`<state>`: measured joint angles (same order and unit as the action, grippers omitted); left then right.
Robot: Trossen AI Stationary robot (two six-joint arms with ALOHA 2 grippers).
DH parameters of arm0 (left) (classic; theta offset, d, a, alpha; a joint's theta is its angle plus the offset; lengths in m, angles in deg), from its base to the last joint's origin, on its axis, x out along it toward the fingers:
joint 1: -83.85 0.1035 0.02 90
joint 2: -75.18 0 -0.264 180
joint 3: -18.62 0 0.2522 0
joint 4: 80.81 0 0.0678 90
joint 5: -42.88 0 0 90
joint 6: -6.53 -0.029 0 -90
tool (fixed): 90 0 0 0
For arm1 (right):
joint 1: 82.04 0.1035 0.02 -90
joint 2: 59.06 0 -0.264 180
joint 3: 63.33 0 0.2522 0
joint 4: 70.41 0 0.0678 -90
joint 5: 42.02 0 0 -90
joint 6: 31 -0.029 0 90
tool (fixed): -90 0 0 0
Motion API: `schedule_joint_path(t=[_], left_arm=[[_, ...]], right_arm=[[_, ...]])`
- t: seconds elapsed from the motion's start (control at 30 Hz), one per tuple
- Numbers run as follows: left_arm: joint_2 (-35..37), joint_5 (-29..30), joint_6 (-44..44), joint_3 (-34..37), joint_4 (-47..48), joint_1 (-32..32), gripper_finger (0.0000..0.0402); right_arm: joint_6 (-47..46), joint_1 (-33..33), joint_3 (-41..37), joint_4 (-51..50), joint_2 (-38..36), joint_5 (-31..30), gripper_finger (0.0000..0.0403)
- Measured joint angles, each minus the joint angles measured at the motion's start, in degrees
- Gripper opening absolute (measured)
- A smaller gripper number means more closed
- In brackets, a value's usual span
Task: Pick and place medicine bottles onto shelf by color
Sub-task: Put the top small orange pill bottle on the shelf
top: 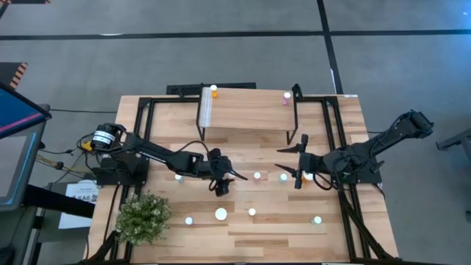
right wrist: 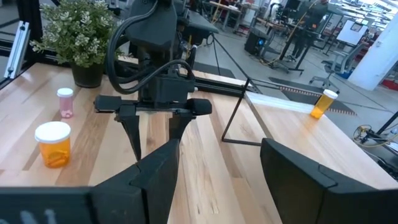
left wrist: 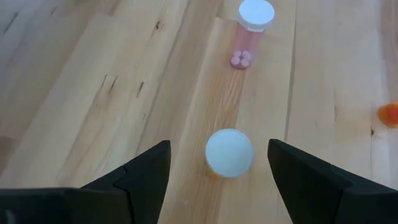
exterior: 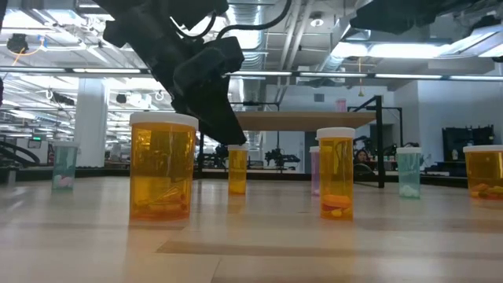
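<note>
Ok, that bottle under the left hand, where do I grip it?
Take the bottle by its round body just under the white cap, straight down from above: it stands upright, and the open left hand hangs with a finger either side.

Light wooden tabletop (top: pixel 272 221) with long planks. Small green plant (top: pixel 143 215) with tiny white flowers near the front left corner, in a dark pot (right wrist: pixel 87 74). Black metal frame (top: pixel 144 110) along the edges. Grey floor (top: pixel 221 51) with dark lines all around. Blue and pink screen (top: pixel 15 118) far left. White paper label (top: pixel 79 196) beside the tabletop.
</note>
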<state>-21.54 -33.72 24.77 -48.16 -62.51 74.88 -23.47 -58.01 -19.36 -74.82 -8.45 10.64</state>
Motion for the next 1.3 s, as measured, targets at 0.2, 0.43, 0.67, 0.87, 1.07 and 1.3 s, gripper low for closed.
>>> schedule_joint_path(t=[0.2, 0.43, 0.67, 0.87, 1.07, 1.3], left_arm=[[0.01, -0.85, 0.39, 0.00, 0.48, 0.00, 0.0256], [0.01, -1.06, 0.41, 0.00, 0.86, 0.00, 0.0256], [0.00, -0.65, 1.53, 0.02, 0.82, 0.02, 0.0256], [-2.87, -0.88, 1.97, -0.40, -0.49, 0.85, 0.0256], [-3.70, -1.26, 2.39, -0.59, 0.89, 2.67, 0.0256], [-3.70, -3.23, 3.25, -0.57, 0.89, 3.08, 0.0245]], right_arm=[[0.00, 0.00, 0.00, -0.23, 0.00, 0.00, 0.0249], [0.00, 0.00, 0.00, -0.35, 0.00, 0.00, 0.0249], [-0.15, -0.04, 0.00, -1.42, 0.00, 0.01, 0.0249], [-0.18, -0.07, 0.00, -2.28, -0.02, 0.02, 0.0249], [-0.43, -0.07, 0.01, -2.71, -0.02, 0.02, 0.0249], [-0.61, -0.09, 0.02, -3.33, 0.00, 0.00, 0.0249]])
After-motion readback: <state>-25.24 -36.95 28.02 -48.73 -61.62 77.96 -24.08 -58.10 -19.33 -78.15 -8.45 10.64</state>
